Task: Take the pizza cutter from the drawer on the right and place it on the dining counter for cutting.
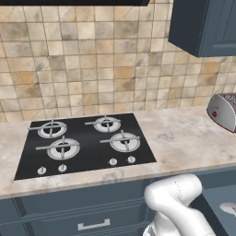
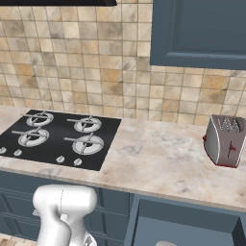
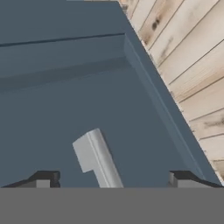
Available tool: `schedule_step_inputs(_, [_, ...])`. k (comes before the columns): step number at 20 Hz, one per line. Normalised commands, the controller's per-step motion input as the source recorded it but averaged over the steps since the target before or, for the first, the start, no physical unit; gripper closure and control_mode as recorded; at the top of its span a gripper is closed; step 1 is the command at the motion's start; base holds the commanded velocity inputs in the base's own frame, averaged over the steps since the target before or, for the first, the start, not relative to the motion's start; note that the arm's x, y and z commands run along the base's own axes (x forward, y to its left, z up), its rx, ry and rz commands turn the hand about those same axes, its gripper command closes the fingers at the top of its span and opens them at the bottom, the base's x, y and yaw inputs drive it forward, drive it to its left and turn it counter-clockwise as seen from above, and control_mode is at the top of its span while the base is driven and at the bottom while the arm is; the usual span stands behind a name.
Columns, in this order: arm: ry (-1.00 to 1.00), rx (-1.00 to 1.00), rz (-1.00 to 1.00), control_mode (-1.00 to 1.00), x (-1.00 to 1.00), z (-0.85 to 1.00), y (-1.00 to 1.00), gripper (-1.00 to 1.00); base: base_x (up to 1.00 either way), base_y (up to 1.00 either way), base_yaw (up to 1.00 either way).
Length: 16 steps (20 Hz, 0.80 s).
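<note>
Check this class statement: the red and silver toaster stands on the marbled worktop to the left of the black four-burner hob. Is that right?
Wrong in one respect: the toaster stands to the right of the hob, not the left, as the right base view shows. It is red and silver, on the marbled worktop.

**Colours on my screens**

I see a navy drawer (image 3: 65, 109) with a silver handle (image 3: 97, 158), a black hob (image 1: 85, 145) on beige marbled worktop (image 1: 184, 133), tan mottled tiles (image 1: 92, 60), a silver-and-red toaster (image 2: 223, 140), and pale wood flooring (image 3: 192, 65).
</note>
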Motion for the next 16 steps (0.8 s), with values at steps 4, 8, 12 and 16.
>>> schedule_step_inputs(4, [0.03,0.00,0.00,-1.00,-0.82,0.94,-0.15,-1.00,0.00,0.00,0.00])
schedule_step_inputs(8, [0.03,0.00,0.00,-1.00,-0.76,1.00,0.00,-1.00,0.00,0.00,0.00])
schedule_step_inputs(12, [0.00,0.00,0.00,-1.00,-0.07,1.00,0.15,-1.00,0.00,0.00,0.00])
schedule_step_inputs(16, [0.00,0.00,0.00,-1.00,0.07,1.00,0.30,-1.00,0.00,0.00,0.00])
